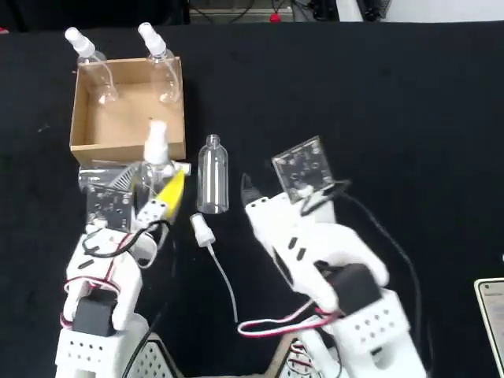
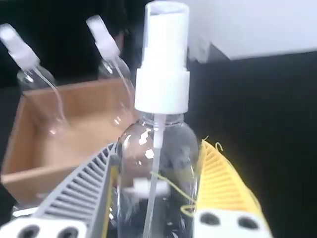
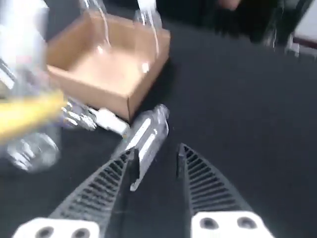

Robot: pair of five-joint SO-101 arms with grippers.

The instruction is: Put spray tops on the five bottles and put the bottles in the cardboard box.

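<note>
Left claw (image 2: 158, 148) clenched on a capped bottle (image 2: 163, 134), upright between its fingers (image 2: 218, 173), spray top (image 2: 162, 74) well above the tips. Just ahead of that claw: the box (image 1: 130, 148), near wall closest, with a leaning pair (image 1: 163, 67) of capped bottles against the far wall.

Judged step: setting this bottle into the box. To do it well:
- Lift enough to clear the near wall with the base.
- Carry forward over bare cardboard, stopping short of the leaning pair.
- Lower to touch the floor, and only then release.
- Hold low on the body with no harder squeeze, given the risk of denting thin clear plastic and losing the grip.
- Avoid tilting towards the far wall, given the risk of knocking the pair out.

Right claw (image 3: 156, 153) released, jaws apart, above the table. Just ahead of its tips: an open bottle (image 3: 148, 131), lying flat, neck pointing away from the claw. Off its left side: a loose top (image 1: 202, 228) with trailing tube. Capping that one not yet done.
</note>
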